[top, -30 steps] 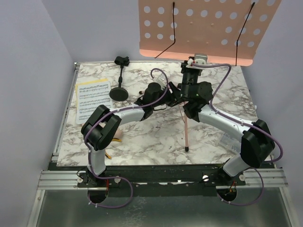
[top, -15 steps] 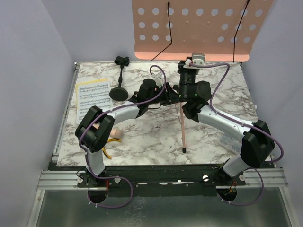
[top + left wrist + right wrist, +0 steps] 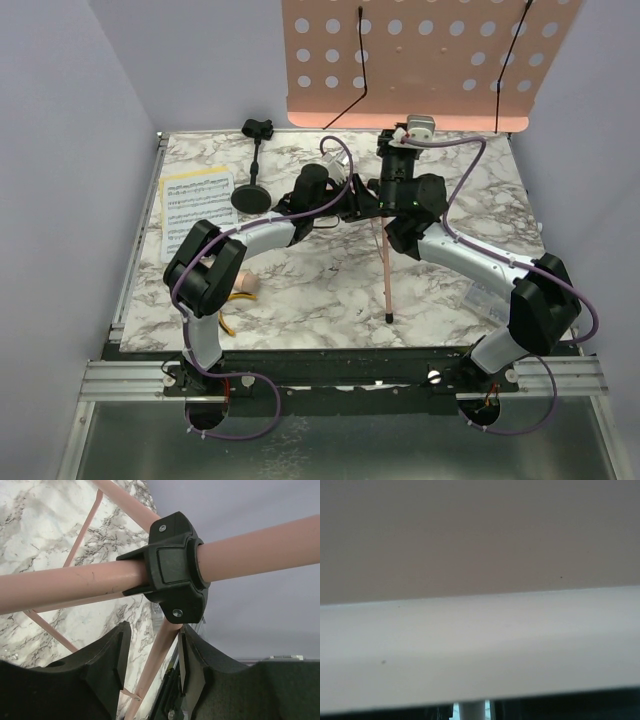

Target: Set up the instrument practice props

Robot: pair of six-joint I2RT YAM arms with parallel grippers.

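Note:
The pink perforated music-stand desk [image 3: 430, 60] hangs high at the back, tilted. My right gripper [image 3: 398, 162] is shut on its pole just under the desk. In the right wrist view the desk's underside [image 3: 480, 630] fills the frame, with the pole [image 3: 472, 711] between dark fingers. One pink tripod leg [image 3: 384, 270] reaches down to the table. My left gripper [image 3: 152, 640] stands open around a pink leg [image 3: 157, 667], below the black collar [image 3: 175, 575]. Sheet-music pages [image 3: 198, 210], the black mic stand [image 3: 252, 195] and the beige microphone [image 3: 243, 287] lie at the left.
Yellow-handled pliers [image 3: 226, 322] lie near the table's front-left edge, partly under my left arm. A clear plastic box [image 3: 482, 293] sits at the right, partly under my right forearm. The marble table [image 3: 320, 290] ends in a metal rail at the front.
The stand shifted a little to the left and its leg tip slid left. My left gripper moved slightly left at the tripod and narrowed around a leg.

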